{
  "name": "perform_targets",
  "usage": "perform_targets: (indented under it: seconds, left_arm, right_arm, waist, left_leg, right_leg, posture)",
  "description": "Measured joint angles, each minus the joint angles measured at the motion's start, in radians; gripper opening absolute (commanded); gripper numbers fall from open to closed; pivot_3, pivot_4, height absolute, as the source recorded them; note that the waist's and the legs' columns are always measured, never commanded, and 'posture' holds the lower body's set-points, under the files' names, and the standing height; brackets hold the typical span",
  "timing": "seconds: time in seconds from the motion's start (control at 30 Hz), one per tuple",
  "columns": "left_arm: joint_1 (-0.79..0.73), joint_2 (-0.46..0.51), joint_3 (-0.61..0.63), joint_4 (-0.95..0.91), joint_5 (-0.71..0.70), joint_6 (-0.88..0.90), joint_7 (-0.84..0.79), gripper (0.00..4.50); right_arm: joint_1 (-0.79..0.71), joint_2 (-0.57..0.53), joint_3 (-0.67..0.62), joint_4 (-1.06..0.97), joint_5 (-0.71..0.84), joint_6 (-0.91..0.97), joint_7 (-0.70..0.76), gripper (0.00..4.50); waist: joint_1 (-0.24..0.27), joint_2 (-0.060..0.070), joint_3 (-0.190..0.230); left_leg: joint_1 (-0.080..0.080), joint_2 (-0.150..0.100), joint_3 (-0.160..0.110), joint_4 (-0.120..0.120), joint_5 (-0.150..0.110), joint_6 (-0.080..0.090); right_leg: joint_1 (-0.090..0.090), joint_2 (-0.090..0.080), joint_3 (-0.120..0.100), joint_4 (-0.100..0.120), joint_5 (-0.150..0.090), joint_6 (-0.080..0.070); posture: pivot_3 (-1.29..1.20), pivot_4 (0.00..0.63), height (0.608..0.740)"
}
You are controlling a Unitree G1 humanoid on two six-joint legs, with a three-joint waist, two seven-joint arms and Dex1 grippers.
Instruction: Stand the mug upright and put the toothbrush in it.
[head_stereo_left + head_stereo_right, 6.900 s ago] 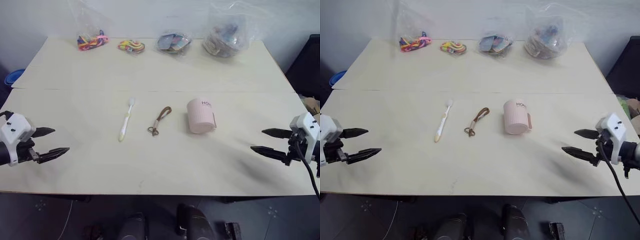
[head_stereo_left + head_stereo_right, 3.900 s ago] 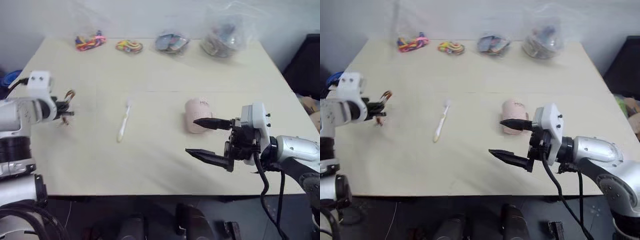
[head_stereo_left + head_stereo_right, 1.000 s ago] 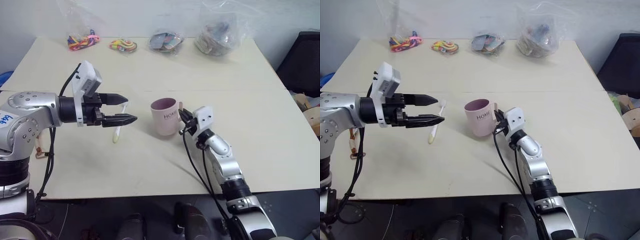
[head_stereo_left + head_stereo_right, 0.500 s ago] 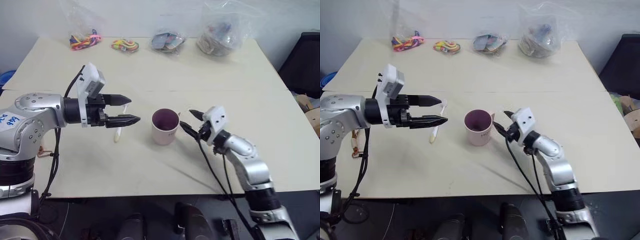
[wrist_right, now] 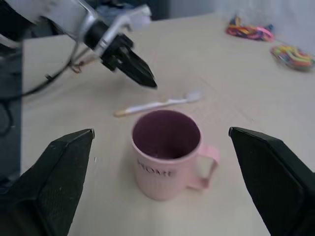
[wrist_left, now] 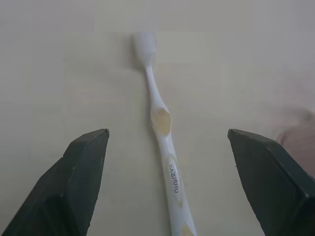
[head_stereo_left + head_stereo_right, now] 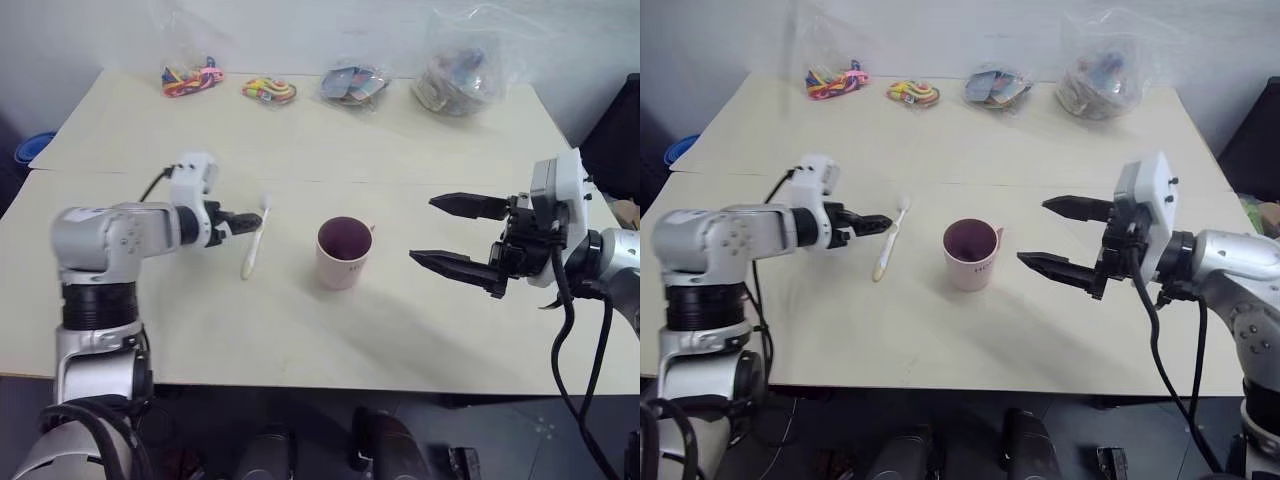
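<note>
The mug (image 7: 343,253) stands upright mid-tabletop, and the wide left claw (image 6: 167,184) straddles the flat toothbrush (image 7: 255,237) left of it, so closing may pinch only the slim handle and let it slip, while the right claw (image 7: 452,235) waits wide and empty.

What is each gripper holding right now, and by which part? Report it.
Nothing is held. The left gripper is open over the toothbrush lying on the table; the right gripper is open, clear of the upright mug.
</note>
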Motion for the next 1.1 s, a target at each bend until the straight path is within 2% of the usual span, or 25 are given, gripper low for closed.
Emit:
perform_targets:
  seconds: [0.17, 0.23, 0.6, 0.73, 0.8, 0.97, 1.1]
  left_arm:
    - [-0.078, -0.064, -0.072, 0.207, 0.086, -0.091, 0.015, 4.08]
    - [-0.109, -0.073, -0.088, 0.268, 0.112, -0.129, 0.008, 3.7]
    - [-0.112, -0.087, -0.087, 0.314, 0.161, -0.165, -0.031, 0.4]
    - [-0.097, -0.108, -0.043, 0.293, 0.154, -0.181, -0.035, 0.38]
    - [-0.084, -0.138, 0.007, 0.26, 0.133, -0.256, -0.046, 0.38]
    - [-0.174, -0.217, 0.165, 0.108, -0.032, -0.382, -0.126, 0.38]
    - [-0.255, -0.292, 0.185, 0.019, -0.136, -0.424, -0.172, 0.38]
  right_arm:
    - [-0.085, -0.009, 0.01, -0.05, 0.145, 0.065, -0.052, 4.49]
    - [-0.09, -0.012, 0.016, -0.066, 0.171, 0.073, -0.073, 4.5]
    - [-0.056, -0.036, 0.014, -0.068, 0.182, 0.084, -0.173, 4.5]
    - [0.013, -0.049, 0.001, -0.064, 0.177, 0.086, -0.196, 4.5]
    - [0.07, -0.051, -0.03, -0.063, 0.184, 0.091, -0.208, 4.5]
    - [0.146, -0.057, -0.061, -0.073, 0.182, 0.085, -0.228, 4.5]
    - [0.167, -0.057, -0.065, -0.08, 0.182, 0.076, -0.25, 4.5]
  waist:
    - [0.0, 0.0, 0.0]
    - [0.0, -0.001, 0.0]
    - [0.001, -0.001, -0.001]
    - [0.001, -0.001, 0.0]
    - [0.003, -0.002, 0.0]
    - [0.004, -0.002, 0.0]
    - [0.002, -0.002, 0.0]
  left_leg:
    - [0.0, 0.0, 0.0, 0.0, 0.0, 0.0]
    - [0.0, 0.0, 0.001, 0.0, 0.0, 0.0]
    - [0.0, -0.001, 0.001, 0.0, 0.0, 0.0]
    - [-0.001, 0.0, 0.001, 0.001, 0.0, 0.0]
    - [-0.002, 0.0, 0.0, 0.001, 0.0, 0.0]
    - [-0.002, 0.0, -0.001, 0.002, 0.0, 0.0]
    - [-0.001, 0.0, 0.0, 0.001, 0.0, 0.0]
  right_leg:
    - [0.0, 0.0, -0.001, 0.0, 0.0, 0.0]
    - [0.0, 0.0, -0.001, 0.0, 0.0, 0.0]
    - [0.0, -0.001, 0.0, 0.001, 0.0, 0.0]
    - [0.0, -0.001, -0.001, 0.001, 0.0, 0.0]
    - [0.0, -0.002, -0.002, 0.0, 0.0, 0.0]
    - [0.0, -0.002, -0.003, 0.0, 0.0, 0.0]
    - [0.0, -0.002, -0.002, 0.0, 0.0, 0.0]
  posture:
    - [0.0, 0.15, 0.74]
    - [0.0, 0.15, 0.74]
    - [0.0, 0.15, 0.74]
    - [0.0, 0.15, 0.74]
    - [0.0, 0.15, 0.74]
    - [0.0, 0.15, 0.74]
    - [0.0, 0.15, 0.74]
